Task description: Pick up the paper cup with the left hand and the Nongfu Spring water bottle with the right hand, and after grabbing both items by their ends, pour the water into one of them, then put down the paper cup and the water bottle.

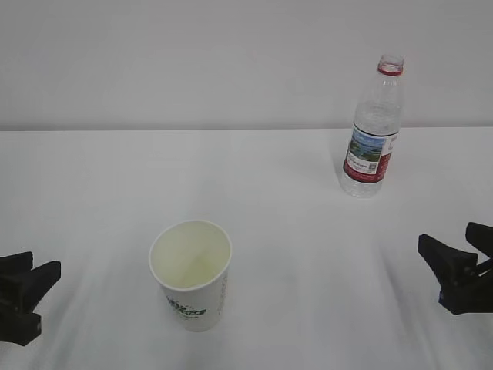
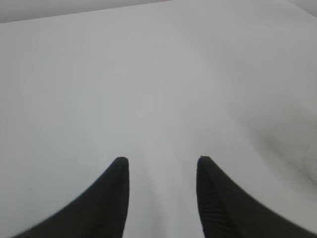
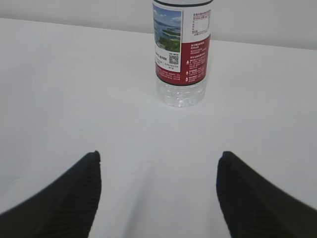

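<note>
Exterior view: task looking barely begun. Paper cup [image 1: 191,274] is standing upright on the white table [image 1: 308,231], front-centre, untouched. Nongfu Spring water bottle [image 1: 373,127] is standing upright at back right, cap off, well apart from the cup. Left hand [image 1: 27,289] is sitting at the left edge, right hand [image 1: 454,266] at the right edge, both apart from their targets & holding nothing.

Left wrist view: left hand [image 2: 159,161] is showing two fingers spread w/ only bare table between them, so released, nothing grasped. Cup isn't clearly in frame; a faint pale curve at the far right edge may be it, can't tell.

Right wrist view: right hand [image 3: 158,156] is spread wide, empty, pointing at the bottle [image 3: 182,49], which is standing ahead, not touching.

Left to do, as I judge: both pickups, the pour, both put-downs. Water level too hard to make out.
</note>
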Controlling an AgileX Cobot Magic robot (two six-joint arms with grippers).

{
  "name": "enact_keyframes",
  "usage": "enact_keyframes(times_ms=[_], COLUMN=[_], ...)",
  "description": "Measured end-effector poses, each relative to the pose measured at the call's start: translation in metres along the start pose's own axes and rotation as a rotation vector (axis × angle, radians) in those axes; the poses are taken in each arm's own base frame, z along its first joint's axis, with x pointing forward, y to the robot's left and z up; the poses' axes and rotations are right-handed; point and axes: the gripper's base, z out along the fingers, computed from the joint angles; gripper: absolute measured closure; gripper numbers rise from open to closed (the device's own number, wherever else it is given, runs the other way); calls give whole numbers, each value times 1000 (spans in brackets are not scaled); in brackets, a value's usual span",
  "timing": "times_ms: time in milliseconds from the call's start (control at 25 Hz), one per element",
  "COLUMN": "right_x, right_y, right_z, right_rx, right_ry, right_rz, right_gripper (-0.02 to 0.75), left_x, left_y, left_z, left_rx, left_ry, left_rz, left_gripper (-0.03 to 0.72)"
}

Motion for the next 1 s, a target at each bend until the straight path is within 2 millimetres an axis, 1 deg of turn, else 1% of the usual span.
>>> enact_keyframes(times_ms=[320, 600, 760, 840, 920, 1000], right_x=[0, 0, 0, -2, -6, -11], right_y=[5, 5, 5, 5, 3, 2], right_z=[0, 0, 0, 2, 6, 10], right_rx=[-56, -57, -56, -54, -51, -47], right_ry=[1, -1, -4, -13, -31, -53], right_rz=[-4, -33, -119, -151, -171, -181], right_gripper=[189, 190, 190, 190, 190, 189], left_x=[1, 1, 1, 1, 1, 1], left_y=[-9, -10, -10, -10, -10, -10], left_z=[0, -1, -1, -1, -1, -1], left_rx=[102, 113, 113, 111, 111, 111], left_ry=[5, 6, 6, 5, 3, 2], left_rz=[46, 51, 53, 71, 96, 115], left_gripper=[437, 445, 445, 437, 409, 331])
